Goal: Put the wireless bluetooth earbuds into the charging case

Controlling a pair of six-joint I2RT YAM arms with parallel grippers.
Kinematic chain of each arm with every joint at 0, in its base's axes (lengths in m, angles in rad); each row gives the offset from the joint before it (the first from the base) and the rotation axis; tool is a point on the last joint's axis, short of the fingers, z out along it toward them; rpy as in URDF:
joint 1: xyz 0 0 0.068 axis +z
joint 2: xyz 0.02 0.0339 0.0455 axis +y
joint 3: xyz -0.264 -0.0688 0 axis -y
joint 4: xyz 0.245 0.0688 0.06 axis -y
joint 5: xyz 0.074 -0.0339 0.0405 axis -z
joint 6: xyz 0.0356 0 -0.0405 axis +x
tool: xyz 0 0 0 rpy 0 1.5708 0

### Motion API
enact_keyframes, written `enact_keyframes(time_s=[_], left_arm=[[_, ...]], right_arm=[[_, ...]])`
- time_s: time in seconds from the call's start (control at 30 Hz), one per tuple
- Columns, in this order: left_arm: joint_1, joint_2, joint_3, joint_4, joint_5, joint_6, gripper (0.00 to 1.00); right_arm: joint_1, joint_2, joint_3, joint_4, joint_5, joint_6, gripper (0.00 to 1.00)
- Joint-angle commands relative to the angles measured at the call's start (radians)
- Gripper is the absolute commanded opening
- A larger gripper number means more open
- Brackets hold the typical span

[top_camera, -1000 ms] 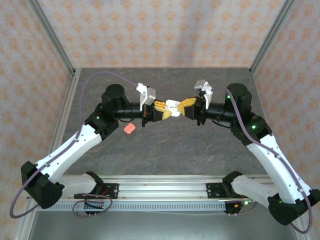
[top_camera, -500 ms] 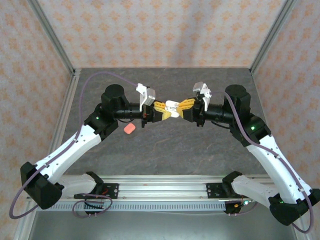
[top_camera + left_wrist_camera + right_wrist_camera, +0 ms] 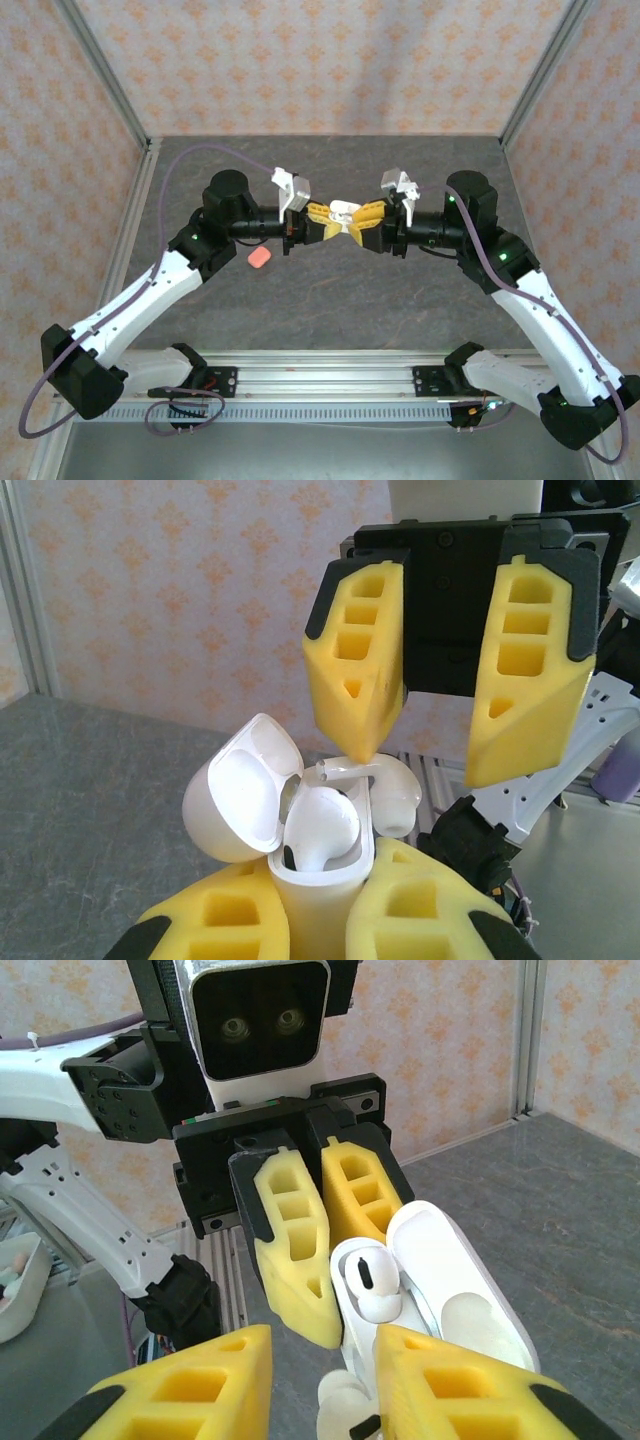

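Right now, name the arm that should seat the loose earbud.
Right. The left gripper is shut on the open charging case, steadying it; the right gripper is open, one finger at the stem of the unseated white earbud.

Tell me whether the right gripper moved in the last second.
Yes: the right gripper shifted left, away from the right rear post, toward the left gripper.
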Motion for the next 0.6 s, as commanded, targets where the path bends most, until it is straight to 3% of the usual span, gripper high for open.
enact_keyframes(time_s=[0.0, 0.57], left_arm=[[-0.003, -0.030, -0.002, 0.047, -0.015, -0.001, 0.00], [-0.004, -0.045, -0.025, 0.054, -0.030, -0.007, 0.00]], right_arm=[[0.006, 0.004, 0.010, 0.010, -0.008, 0.025, 0.35], [0.006, 0.068, 0.064, -0.016, 0.126, 0.116, 0.30]])
